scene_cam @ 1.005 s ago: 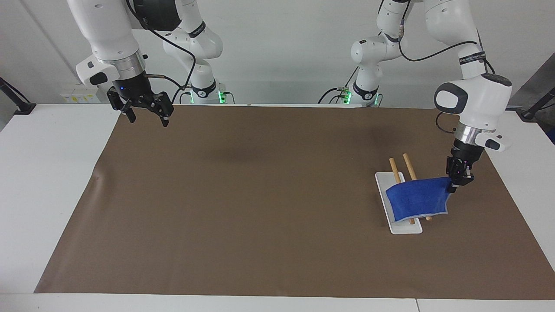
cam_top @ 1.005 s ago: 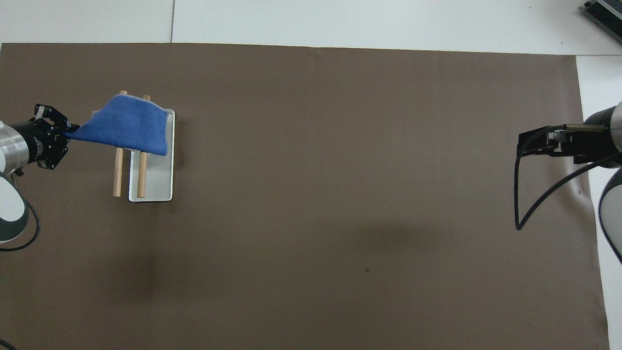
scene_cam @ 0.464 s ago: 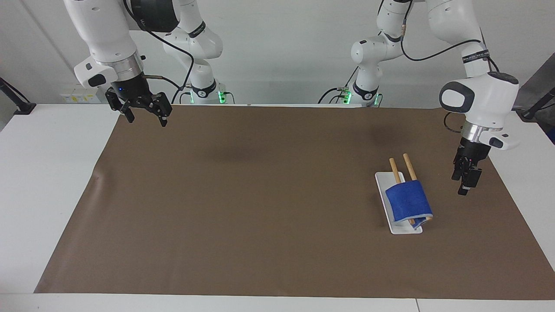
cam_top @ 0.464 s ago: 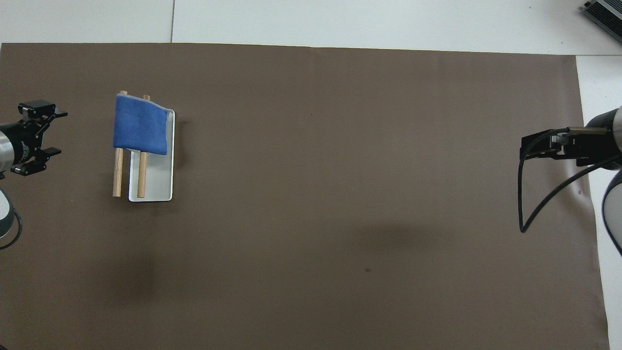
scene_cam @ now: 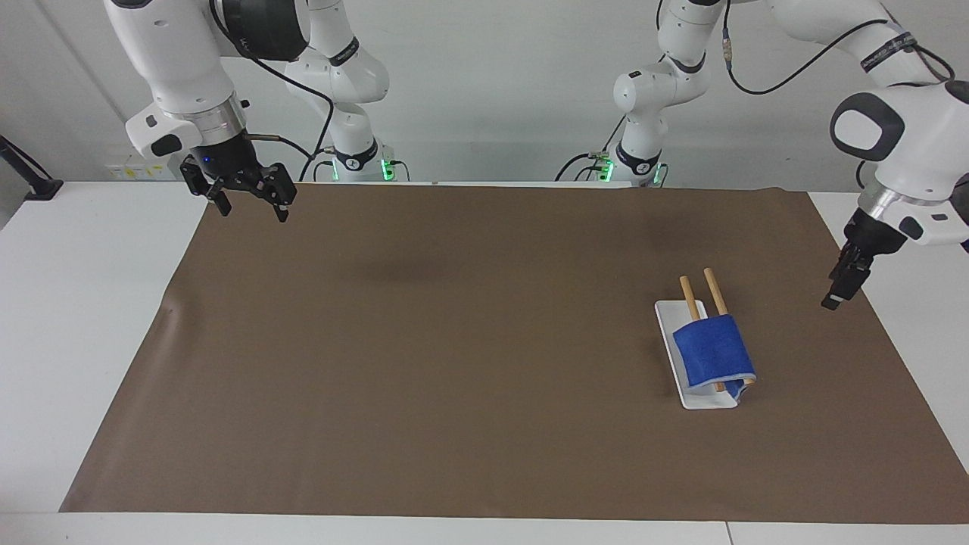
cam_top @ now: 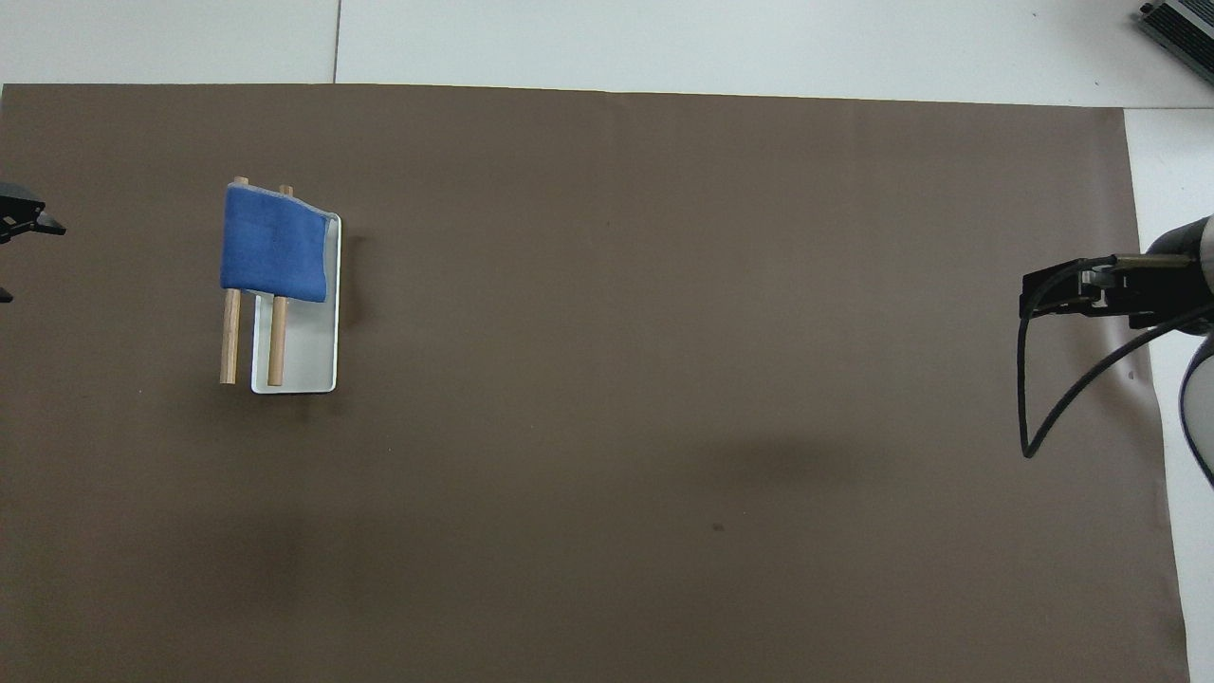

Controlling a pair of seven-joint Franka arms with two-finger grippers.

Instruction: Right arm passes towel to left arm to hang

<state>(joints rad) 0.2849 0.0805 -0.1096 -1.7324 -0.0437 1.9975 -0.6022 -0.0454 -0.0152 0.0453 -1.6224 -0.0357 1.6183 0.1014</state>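
The towel (scene_cam: 713, 350) (cam_top: 273, 243) is bright blue and hangs draped over two wooden rods (scene_cam: 695, 294) (cam_top: 253, 334) on a white base (scene_cam: 669, 318) (cam_top: 309, 353), toward the left arm's end of the table. Nothing touches it. My left gripper (scene_cam: 833, 299) (cam_top: 14, 261) hangs open and empty over the mat's edge, well clear of the rack. Only its fingertips show at the rim of the overhead view. My right gripper (scene_cam: 253, 206) (cam_top: 1034, 296) waits open and empty over the mat's corner at the right arm's end.
A brown mat (scene_cam: 424, 341) (cam_top: 664, 379) covers most of the white table (scene_cam: 83, 303). A loop of black cable (cam_top: 1029, 398) hangs from the right wrist. A grey device corner (cam_top: 1181, 24) shows at the table's farthest edge.
The left gripper let go of the towel's corner, opened and pulled away upward toward its own end of the table. The towel dropped to hang over the rods. The right gripper drifted slightly.
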